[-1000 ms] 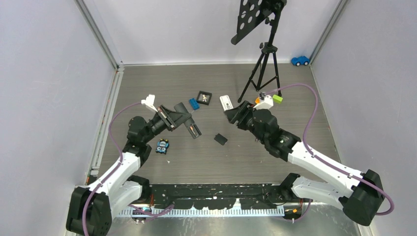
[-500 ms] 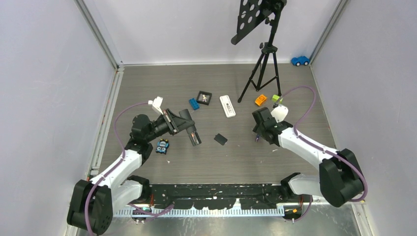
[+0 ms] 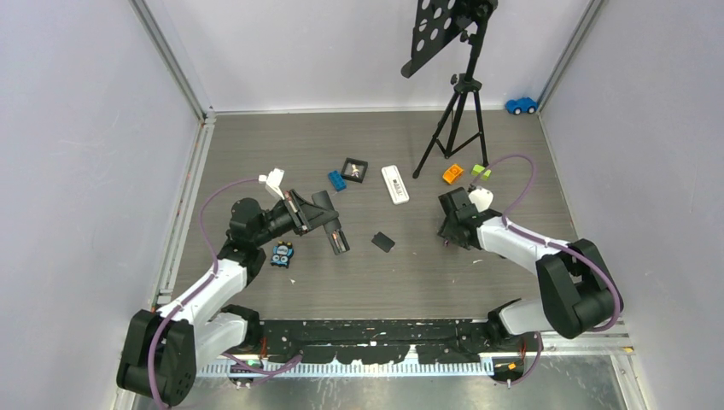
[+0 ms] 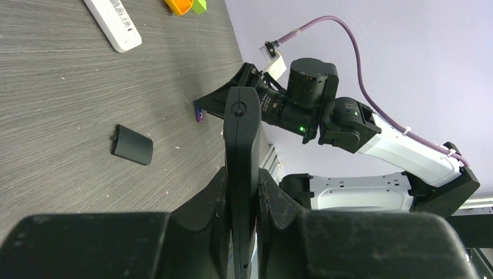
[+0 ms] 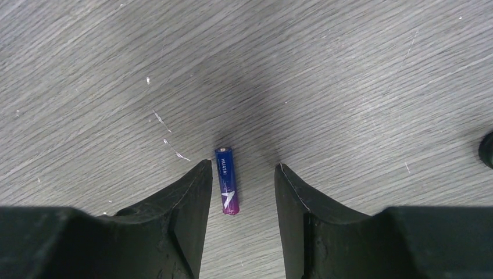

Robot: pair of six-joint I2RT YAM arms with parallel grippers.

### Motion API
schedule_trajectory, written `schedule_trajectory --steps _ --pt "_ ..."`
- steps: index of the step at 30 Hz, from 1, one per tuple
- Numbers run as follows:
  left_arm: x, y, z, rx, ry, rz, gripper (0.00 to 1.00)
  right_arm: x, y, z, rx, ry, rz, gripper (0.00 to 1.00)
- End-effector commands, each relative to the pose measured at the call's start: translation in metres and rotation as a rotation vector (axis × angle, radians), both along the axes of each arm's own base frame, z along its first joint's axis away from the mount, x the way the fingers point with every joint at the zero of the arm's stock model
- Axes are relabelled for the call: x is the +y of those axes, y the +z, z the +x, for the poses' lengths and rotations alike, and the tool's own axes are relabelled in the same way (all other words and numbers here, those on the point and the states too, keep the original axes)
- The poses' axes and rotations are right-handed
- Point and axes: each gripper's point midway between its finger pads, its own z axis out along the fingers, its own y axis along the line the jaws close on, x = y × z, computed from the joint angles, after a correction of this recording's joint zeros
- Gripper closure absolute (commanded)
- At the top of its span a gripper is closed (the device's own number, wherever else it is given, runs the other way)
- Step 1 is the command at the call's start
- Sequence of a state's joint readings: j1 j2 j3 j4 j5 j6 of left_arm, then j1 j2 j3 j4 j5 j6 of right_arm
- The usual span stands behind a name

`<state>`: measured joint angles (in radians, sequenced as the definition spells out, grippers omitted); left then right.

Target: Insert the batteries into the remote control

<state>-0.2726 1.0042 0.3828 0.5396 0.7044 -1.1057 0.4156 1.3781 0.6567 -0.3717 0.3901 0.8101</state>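
Note:
My left gripper [image 3: 323,217] is shut on a black remote control [image 3: 336,235] and holds it above the table; in the left wrist view the remote [image 4: 242,128] stands edge-on between the fingers [image 4: 218,195]. A purple-blue battery [image 5: 225,181] lies on the table between the open fingers of my right gripper [image 5: 241,174], closer to the left finger [image 5: 192,192]. The battery also shows in the left wrist view [image 4: 199,111], by the right gripper's tip. In the top view my right gripper [image 3: 446,232] points down at the table at the right. Another battery shows in the open compartment of the black remote.
A black battery cover [image 3: 383,242] lies between the grippers. A white remote [image 3: 394,184], a black square frame [image 3: 354,169] and a blue brick [image 3: 336,179] lie farther back. A blue object [image 3: 283,254] sits under the left arm. A tripod [image 3: 457,120] stands behind, with orange [image 3: 452,174] and green [image 3: 481,171] blocks.
My right arm has drawn back from the white remote to the right and come down over the battery. My left gripper has shifted slightly with the black remote.

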Motion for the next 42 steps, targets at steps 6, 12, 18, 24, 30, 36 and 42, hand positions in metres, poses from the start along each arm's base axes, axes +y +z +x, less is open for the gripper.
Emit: schedule_trajectory --steps 6,12,18,24,30,36,42 --pt "-0.001 0.015 0.006 -0.058 -0.007 -0.003 1.0 0.005 0.008 0.012 -0.019 0.025 0.004 0.57" --pt "0.0 0.016 0.004 -0.069 -0.008 -0.002 1.0 0.008 -0.001 0.007 0.04 0.001 0.017 0.82" --pt "0.002 0.016 0.002 -0.085 0.006 0.009 1.0 0.02 -0.008 0.013 0.035 -0.18 0.14 1.0" --pt "0.008 0.016 0.003 -0.109 0.052 0.017 1.0 0.037 0.002 0.03 -0.034 -0.495 0.369 1.0" --pt "0.015 0.003 0.007 -0.1 0.109 0.055 1.0 0.055 0.01 0.039 -0.043 -0.703 0.447 0.98" --pt "0.019 -0.003 0.007 -0.088 0.146 0.052 1.0 0.068 0.036 0.055 -0.174 -0.735 0.488 0.7" --pt "0.02 -0.008 0.007 -0.077 0.144 0.07 1.0 0.062 0.072 0.06 -0.276 -0.625 0.485 0.42"
